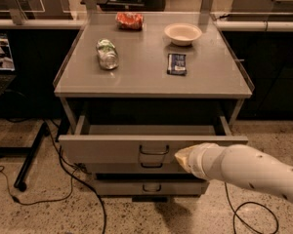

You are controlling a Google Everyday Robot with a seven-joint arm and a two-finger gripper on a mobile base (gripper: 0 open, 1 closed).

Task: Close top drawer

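A grey cabinet (151, 82) stood mid-frame, with a can (107, 54) lying on the left of its top and a bowl (182, 33) further right. Below, the top drawer (107, 147) was pulled well out, its wire handle (154, 150) at the middle of the front panel. Just right of the handle, the gripper (183, 156) sat at the panel; whether it was open or closed could not be told. The white arm (254, 172) reached in from the right. A good push would run straight and level, near centre, to avoid skewing.
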